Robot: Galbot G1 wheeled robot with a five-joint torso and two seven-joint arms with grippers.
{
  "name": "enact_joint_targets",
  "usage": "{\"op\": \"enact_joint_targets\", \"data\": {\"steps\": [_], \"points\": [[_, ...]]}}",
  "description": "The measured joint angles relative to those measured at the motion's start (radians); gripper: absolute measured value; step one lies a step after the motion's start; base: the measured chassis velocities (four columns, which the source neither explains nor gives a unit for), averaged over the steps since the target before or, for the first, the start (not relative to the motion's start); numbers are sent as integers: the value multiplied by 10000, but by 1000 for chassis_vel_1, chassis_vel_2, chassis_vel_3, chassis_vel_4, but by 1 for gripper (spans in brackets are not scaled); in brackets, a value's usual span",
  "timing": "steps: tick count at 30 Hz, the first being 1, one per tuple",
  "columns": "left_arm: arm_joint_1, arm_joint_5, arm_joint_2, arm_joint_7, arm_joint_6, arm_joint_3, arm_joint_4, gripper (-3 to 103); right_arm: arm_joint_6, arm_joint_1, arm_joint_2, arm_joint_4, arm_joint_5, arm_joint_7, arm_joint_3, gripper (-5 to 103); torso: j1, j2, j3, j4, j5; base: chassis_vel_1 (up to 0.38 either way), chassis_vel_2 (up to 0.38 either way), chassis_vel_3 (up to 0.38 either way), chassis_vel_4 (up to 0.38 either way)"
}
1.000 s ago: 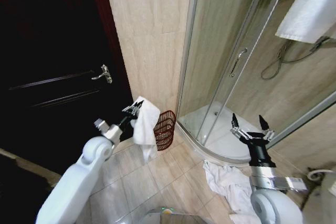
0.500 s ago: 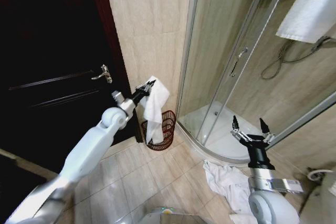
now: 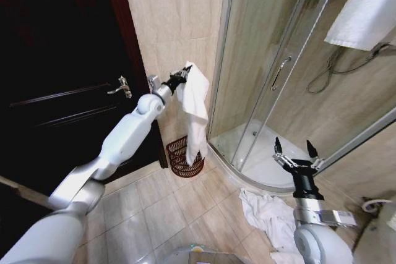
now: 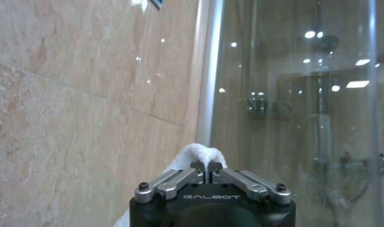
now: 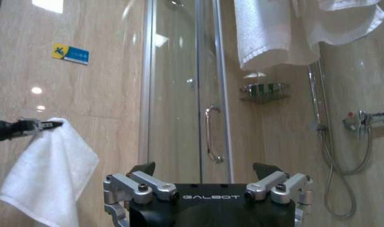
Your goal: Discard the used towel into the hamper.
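Your left gripper is pinching a white terry towel by its top corner, fingers closed tight, dangling it directly above the round reddish-brown wire hamper against the far tiled wall. Your right gripper is waiting spread wide, near right.

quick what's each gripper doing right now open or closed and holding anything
Left gripper: closed on the white towel, held up above the hamper.
Right gripper: open, holding nothing, raised near the shower.
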Motion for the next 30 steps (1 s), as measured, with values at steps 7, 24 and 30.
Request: {"op": "enact_joint_targets", "data": {"steps": [7,24,30], "points": [[-331,707,-644,-10,-567,144,1468,2,68,-114,9,24,3,-27,16,100,-1,0,0,-3,0,0,0,0,0],[1133,937,-412,75,-616,121,1030,2,134,-216,31,55,53,1,135,100,-2,0,-1,1,-2,0,0,0,0],[2019,1164,-453,71,-687,108,979,2,171,-283,36,38,50,1,114,100,-2,0,-2,-4,-2,0,0,0,0]]}}
